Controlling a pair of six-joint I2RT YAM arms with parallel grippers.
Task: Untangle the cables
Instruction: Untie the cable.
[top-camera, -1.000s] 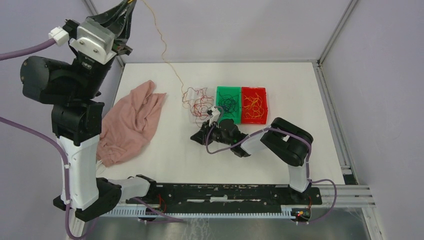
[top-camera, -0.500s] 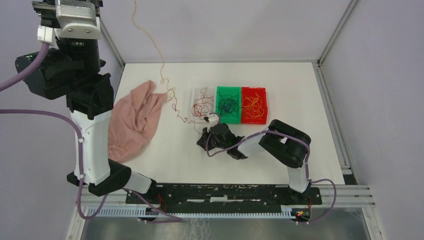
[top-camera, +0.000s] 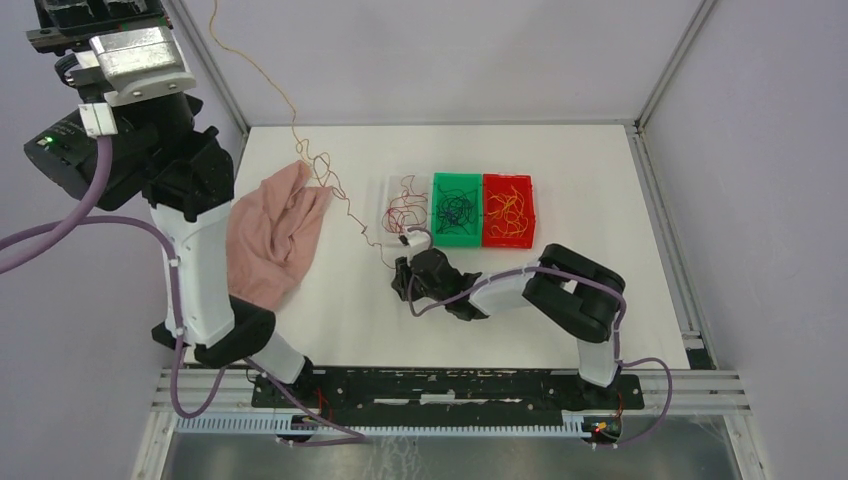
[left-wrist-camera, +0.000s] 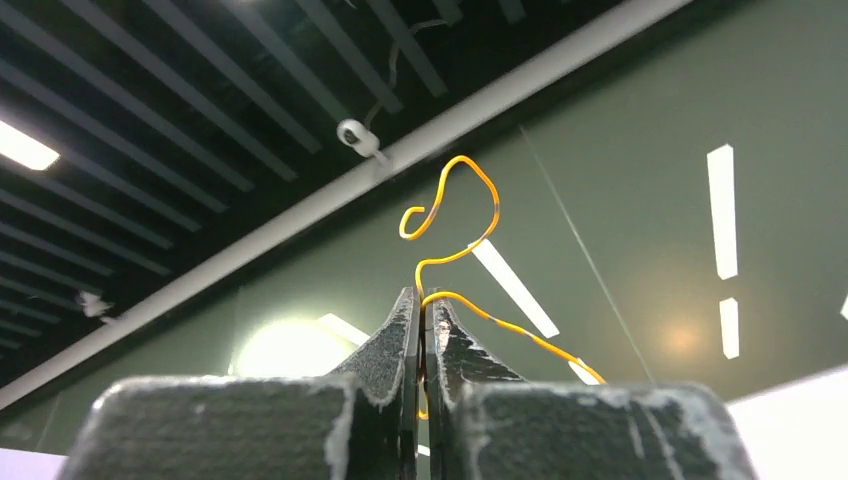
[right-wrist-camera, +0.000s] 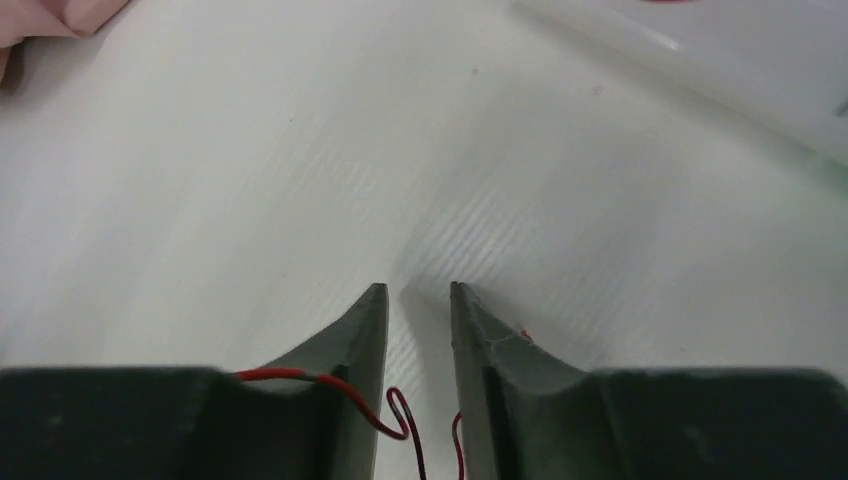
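Left jaws pinching orange cable (left-wrist-camera: 496, 205), right jaws slightly parted around red cable (right-wrist-camera: 272, 375), pink cloth (top-camera: 270, 235) nearby

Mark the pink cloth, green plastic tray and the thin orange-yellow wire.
pink cloth (top-camera: 268, 245), top view, its middle.
green plastic tray (top-camera: 460, 240), top view, near wall.
thin orange-yellow wire (left-wrist-camera: 466, 158), left wrist view, loop top.

Raised left arm (top-camera: 195, 260), orange cable (top-camera: 291, 110) down beside pink cloth (top-camera: 270, 235)

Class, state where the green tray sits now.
Top view: the green tray lies right of centre on the table, between the clear tray at left and the red tray at right.
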